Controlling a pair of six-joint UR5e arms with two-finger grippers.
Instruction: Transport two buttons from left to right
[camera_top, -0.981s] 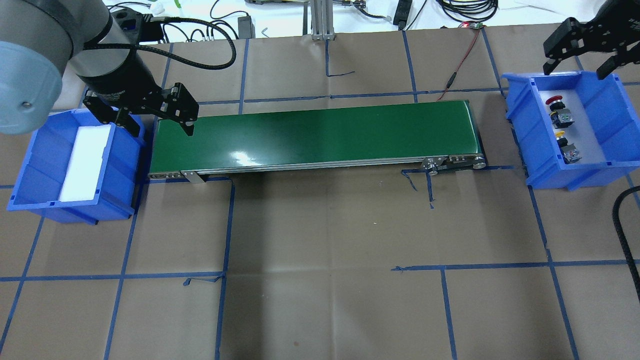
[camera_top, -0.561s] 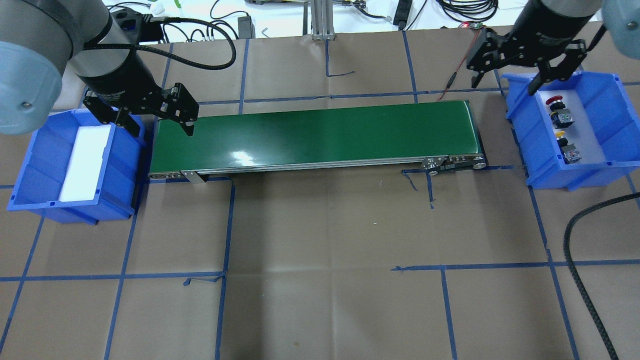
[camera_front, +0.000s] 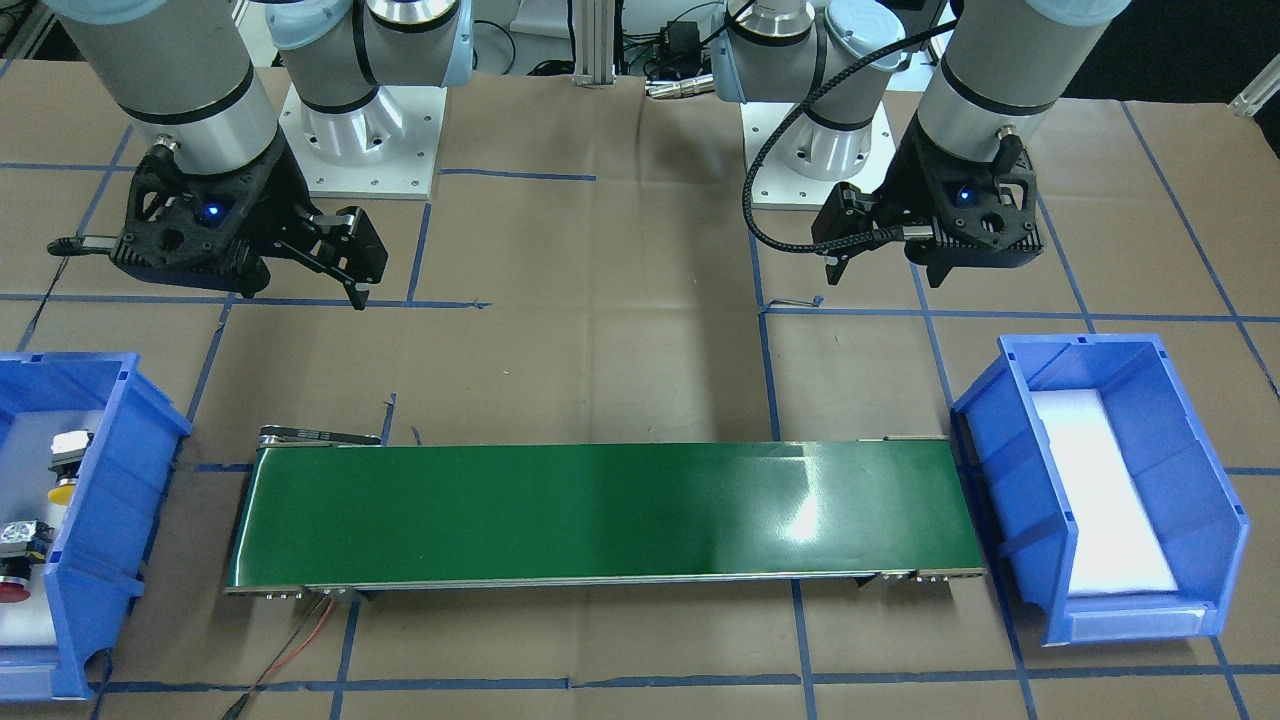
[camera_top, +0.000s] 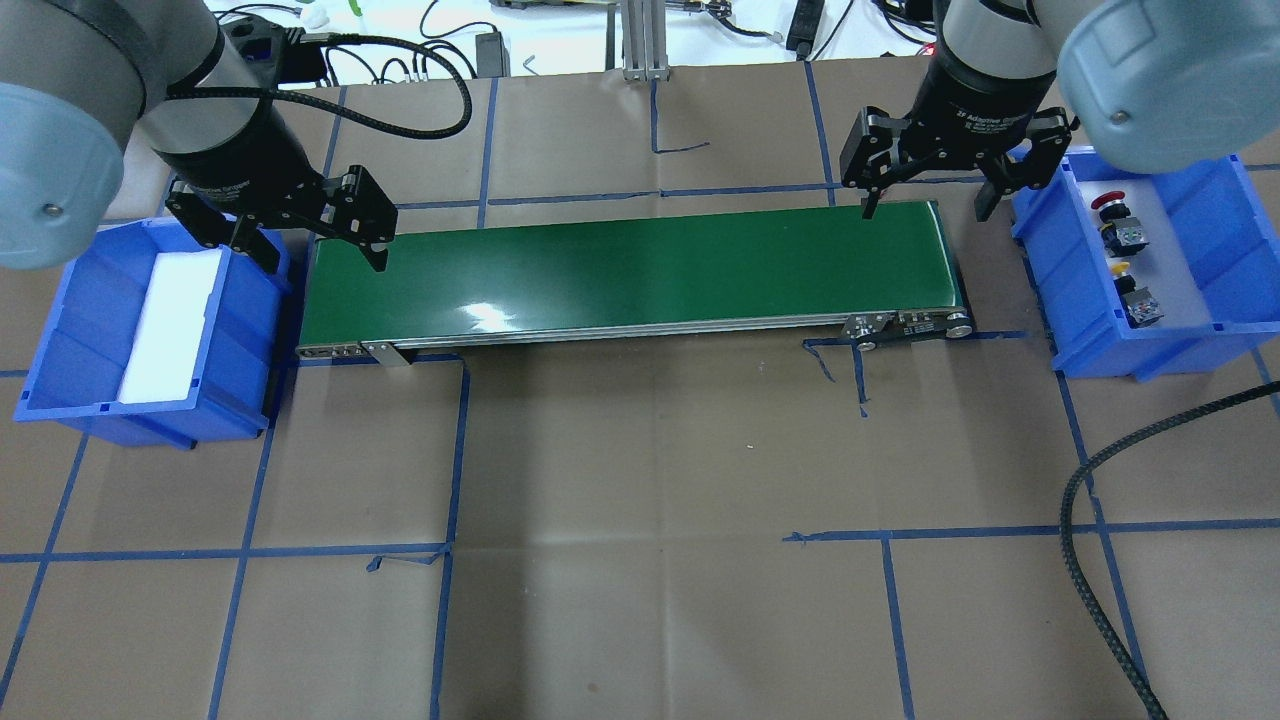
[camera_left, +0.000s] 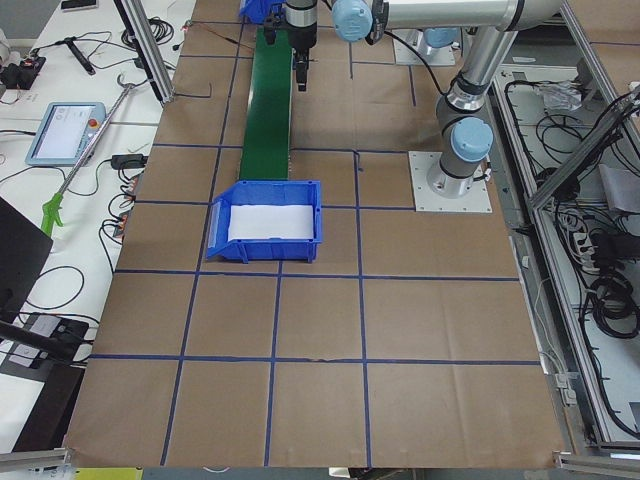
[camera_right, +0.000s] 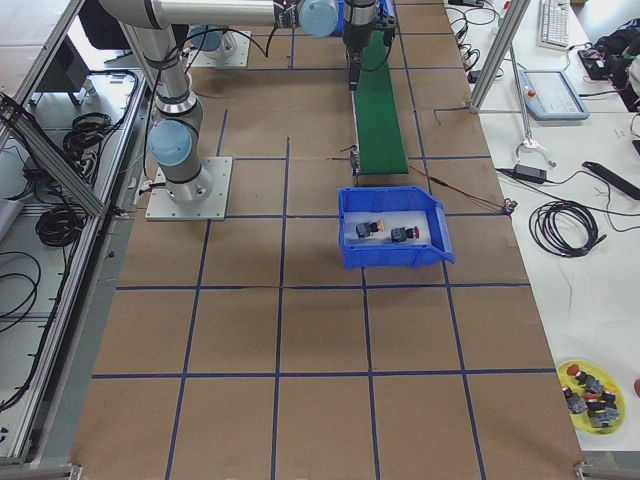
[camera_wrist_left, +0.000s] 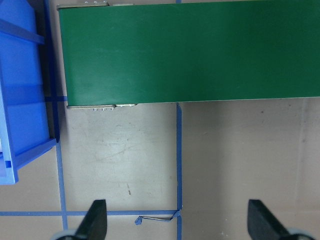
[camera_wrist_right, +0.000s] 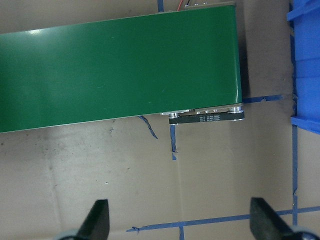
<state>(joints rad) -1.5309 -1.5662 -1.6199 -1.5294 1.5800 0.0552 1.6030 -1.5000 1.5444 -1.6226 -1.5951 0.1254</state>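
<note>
The red button (camera_top: 1108, 204) and the yellow button (camera_top: 1122, 268) lie on white foam inside the right blue bin (camera_top: 1212, 230). They also show in the front-facing view, yellow (camera_front: 62, 492) and red (camera_front: 12, 590). My right gripper (camera_top: 925, 210) is open and empty, above the right end of the green conveyor belt (camera_top: 630, 270), just left of that bin. My left gripper (camera_top: 322, 262) is open and empty, above the belt's left end. Both wrist views show open fingers with nothing between them, the left gripper (camera_wrist_left: 177, 220) and the right gripper (camera_wrist_right: 177, 220).
The left blue bin (camera_top: 90, 300) holds only a white foam pad and stands at the belt's left end. Blue tape lines cross the brown table. A black cable (camera_top: 1100, 560) loops over the table's front right. Cables and an aluminium post lie beyond the far edge.
My right arm has swung left from over the right bin to above the belt's right end, gripper still open. The left arm and both buttons have not moved.
</note>
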